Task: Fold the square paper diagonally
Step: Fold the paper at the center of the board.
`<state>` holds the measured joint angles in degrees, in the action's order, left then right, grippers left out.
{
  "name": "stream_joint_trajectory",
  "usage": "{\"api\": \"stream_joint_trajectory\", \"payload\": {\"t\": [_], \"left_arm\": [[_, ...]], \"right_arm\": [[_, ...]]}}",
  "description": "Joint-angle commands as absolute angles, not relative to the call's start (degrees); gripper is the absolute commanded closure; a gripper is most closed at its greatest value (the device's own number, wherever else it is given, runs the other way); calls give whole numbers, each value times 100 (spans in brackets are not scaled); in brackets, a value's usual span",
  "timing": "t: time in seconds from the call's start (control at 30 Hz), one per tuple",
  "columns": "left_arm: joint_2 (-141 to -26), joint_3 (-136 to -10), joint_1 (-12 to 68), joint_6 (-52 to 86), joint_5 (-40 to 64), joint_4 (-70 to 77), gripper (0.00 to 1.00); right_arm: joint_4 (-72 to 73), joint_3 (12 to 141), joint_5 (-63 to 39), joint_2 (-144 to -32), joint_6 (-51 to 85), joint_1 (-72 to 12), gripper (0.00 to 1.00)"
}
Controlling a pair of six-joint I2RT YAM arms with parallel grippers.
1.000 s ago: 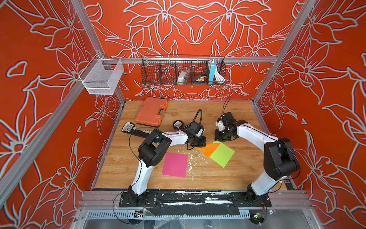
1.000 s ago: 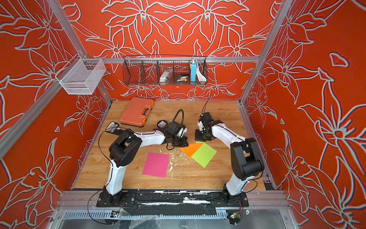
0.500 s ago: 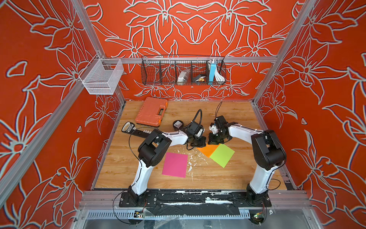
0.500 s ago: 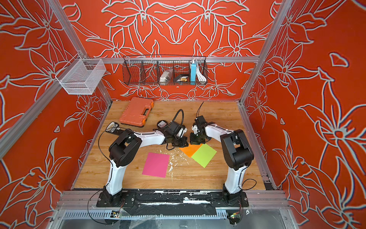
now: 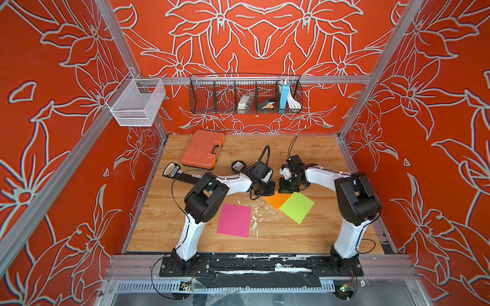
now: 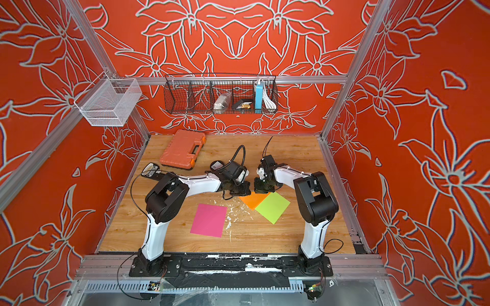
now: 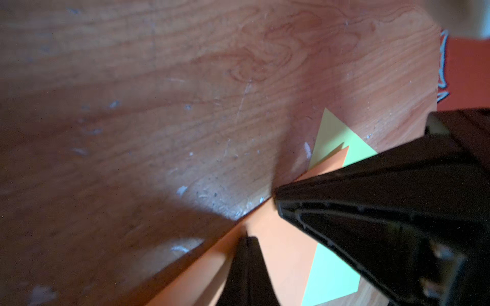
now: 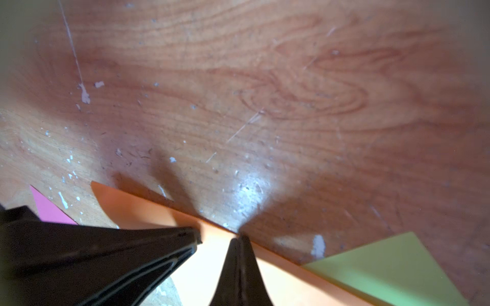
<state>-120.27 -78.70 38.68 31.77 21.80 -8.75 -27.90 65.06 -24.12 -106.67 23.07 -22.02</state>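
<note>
Right hand (image 5: 287, 189) shifted inward, closed, tips on orange paper (image 5: 275, 200)

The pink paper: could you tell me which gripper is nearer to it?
Left. The left gripper sits at the orange paper's end nearer the pink paper; the right gripper at its farther end.

The right arm (image 5: 355, 201) swings its elbow in toward the middle of the tabletop (image 5: 164, 217). The right gripper (image 5: 288, 188) moves closer to the left gripper (image 5: 262, 188) and comes down onto the far edge of the orange paper (image 5: 275, 200).
</note>
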Motion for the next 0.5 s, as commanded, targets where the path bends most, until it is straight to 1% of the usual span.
{"api": "stream_joint_trajectory", "payload": {"t": [0.0,0.23,0.47], "left_arm": [[-11960,-8116,3884,3288,2177,-1037,100],[-12168,-8405,3912,3294,2189,-1202,100],[-12301,-8420,3945,3294,2136,-1265,100]], "right_arm": [[-2900,6407,-2175,-10777,2215,-2206,100],[-2892,6390,-2180,-10746,2208,-2206,100],[-2909,6390,-2171,-10717,2210,-2197,100]]}}
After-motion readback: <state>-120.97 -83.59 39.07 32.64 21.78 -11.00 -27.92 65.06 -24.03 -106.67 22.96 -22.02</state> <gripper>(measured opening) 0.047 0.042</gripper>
